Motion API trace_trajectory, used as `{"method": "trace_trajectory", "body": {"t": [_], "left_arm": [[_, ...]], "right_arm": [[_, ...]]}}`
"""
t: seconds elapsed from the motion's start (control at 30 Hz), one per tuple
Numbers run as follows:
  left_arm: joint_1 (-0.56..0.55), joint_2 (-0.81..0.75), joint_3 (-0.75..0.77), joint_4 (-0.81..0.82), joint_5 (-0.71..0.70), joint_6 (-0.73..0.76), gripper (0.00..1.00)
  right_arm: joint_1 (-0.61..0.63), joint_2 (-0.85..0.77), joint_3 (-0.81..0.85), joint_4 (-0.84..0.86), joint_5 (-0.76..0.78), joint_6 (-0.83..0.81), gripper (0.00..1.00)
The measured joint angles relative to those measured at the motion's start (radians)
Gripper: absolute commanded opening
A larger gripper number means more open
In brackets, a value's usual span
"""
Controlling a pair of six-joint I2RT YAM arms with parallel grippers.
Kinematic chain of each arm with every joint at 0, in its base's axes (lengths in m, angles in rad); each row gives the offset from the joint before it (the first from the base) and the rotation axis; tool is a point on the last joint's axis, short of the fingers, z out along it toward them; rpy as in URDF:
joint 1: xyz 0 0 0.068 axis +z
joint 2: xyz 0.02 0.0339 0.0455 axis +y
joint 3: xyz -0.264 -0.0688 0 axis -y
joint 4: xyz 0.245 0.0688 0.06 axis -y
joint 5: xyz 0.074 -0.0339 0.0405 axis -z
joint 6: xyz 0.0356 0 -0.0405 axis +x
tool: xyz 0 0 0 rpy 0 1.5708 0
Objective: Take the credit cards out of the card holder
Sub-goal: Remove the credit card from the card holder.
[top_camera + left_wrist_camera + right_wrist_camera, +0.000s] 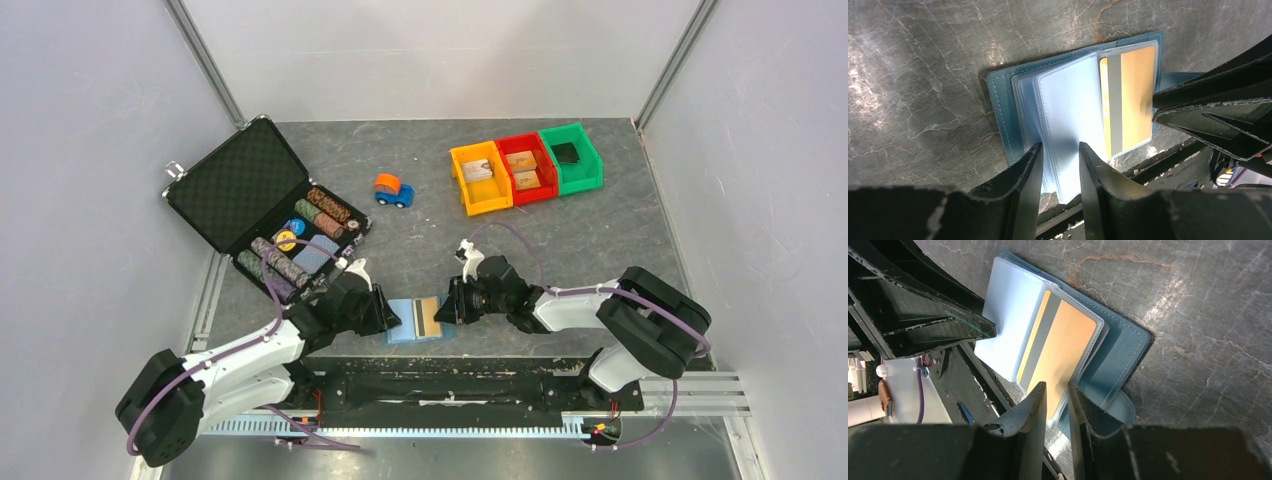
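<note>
**Card holder** (403,327): light-blue bifold, lying open at the near edge of the table (600,240), between the two grippers. It has a soft cover and floppy clear sleeves (1068,110) fanned from the spine. It probably lifts or slides unless pinned down.

**Card** (1063,350): one in view, gold with a grey stripe, seated in the sleeve on the right gripper's side. It looks thin, light, stiff and slick. It is best taken by an edge at the sleeve mouth and drawn out flat. Which side is open cannot be told.

**Left gripper** (1060,150): fingers partly apart, astride the near edge of the loose sleeves. Whether they pinch cannot be told.

**Right gripper** (1057,387): fingers narrowly apart, astride the near edge of the card's sleeve. Whether they grip cannot be told.

**Containers:**
- Orange bin (490,207): one pale grey piece.
- Red bin (535,195): two compartments, a tan piece in each.
- Green bin (583,180): one dark piece.
- All four pieces look card-like but are too small to be sure.
- Case (235,180): open, with rows of chips (325,210).

**Toy car** (393,189): loose, between case and bins.
</note>
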Motion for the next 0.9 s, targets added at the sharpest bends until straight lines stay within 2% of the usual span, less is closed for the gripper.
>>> {"method": "trace_trajectory", "body": {"t": [0.3,0.43,0.53,0.73,0.9], "left_arm": [[0.000,-0.013,-0.008,0.002,0.007,0.000,0.38],[0.000,-0.025,-0.007,-0.020,0.006,0.000,0.38],[0.000,-0.045,0.000,-0.069,-0.004,0.000,0.41],[0.000,-0.092,0.053,-0.168,-0.024,0.000,0.44],[0.000,-0.107,0.102,-0.142,-0.011,0.000,0.45]], "right_arm": [[0.003,-0.045,0.018,-0.041,0.006,-0.014,0.26],[0.005,-0.071,0.040,-0.081,0.028,-0.031,0.30],[0.006,-0.095,0.051,-0.122,0.060,-0.051,0.30],[0.006,-0.128,0.056,-0.155,0.098,-0.071,0.30],[0.006,-0.122,0.062,-0.173,0.111,-0.082,0.30]]}}
